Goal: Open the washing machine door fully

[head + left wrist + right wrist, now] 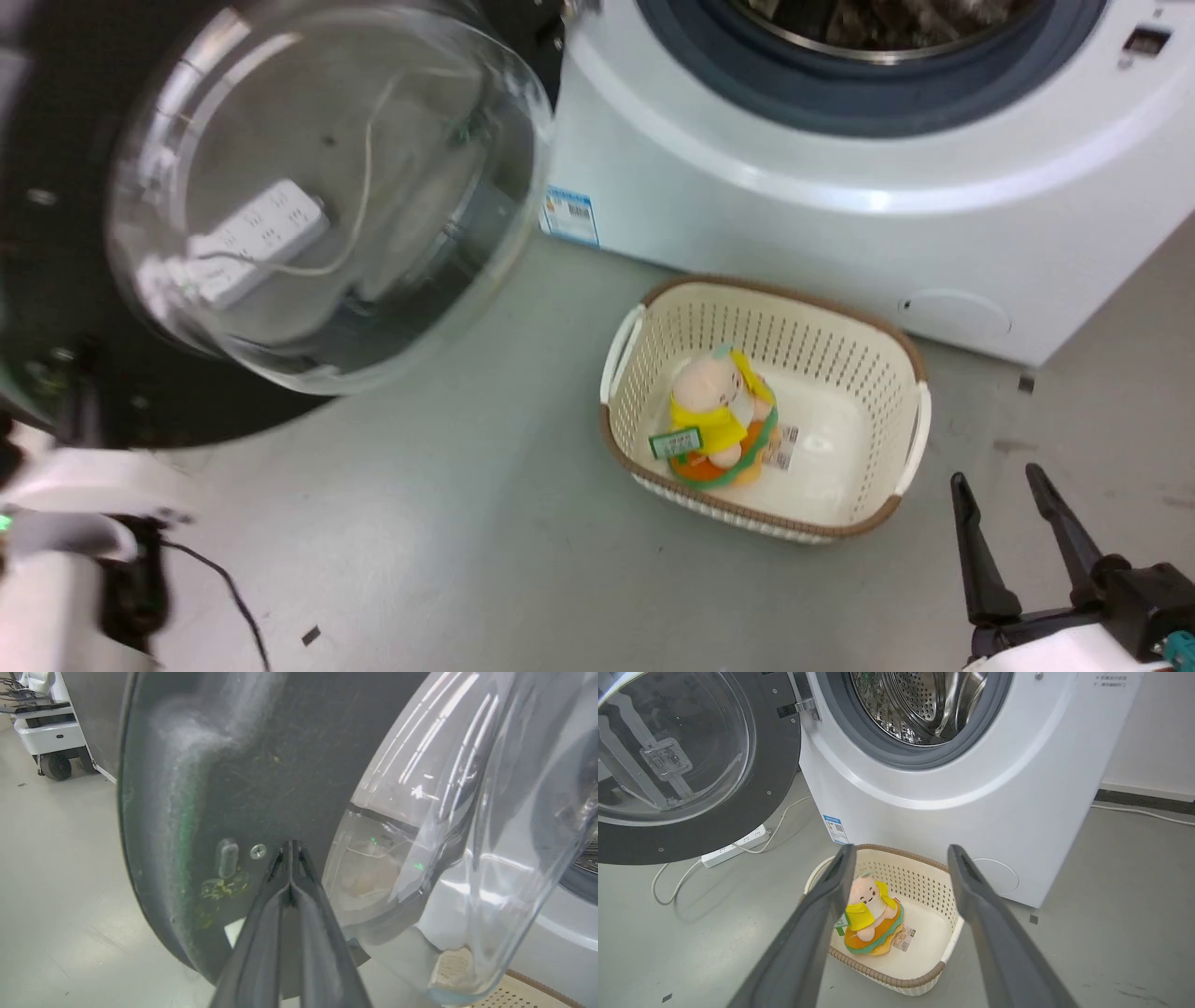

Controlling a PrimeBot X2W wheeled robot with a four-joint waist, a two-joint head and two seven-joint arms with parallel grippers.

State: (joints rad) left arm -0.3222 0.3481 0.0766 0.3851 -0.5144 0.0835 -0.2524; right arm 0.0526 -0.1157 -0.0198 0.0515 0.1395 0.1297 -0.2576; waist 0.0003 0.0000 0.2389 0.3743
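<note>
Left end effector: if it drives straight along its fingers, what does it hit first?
The washing machine door: the left end effector, shut, points at its black frame beside a screw. It looks at or near contact already, but depth is unclear.

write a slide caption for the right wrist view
Open right gripper faces the basket holding a plush toy; washing machine door stands open.

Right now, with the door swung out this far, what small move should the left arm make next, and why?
Likely a short push further outward. The left gripper, jaws shut, has its tip at the black inner face of the door beside a screw, and the door stands clear of the drum but may not be at its stop.
</note>
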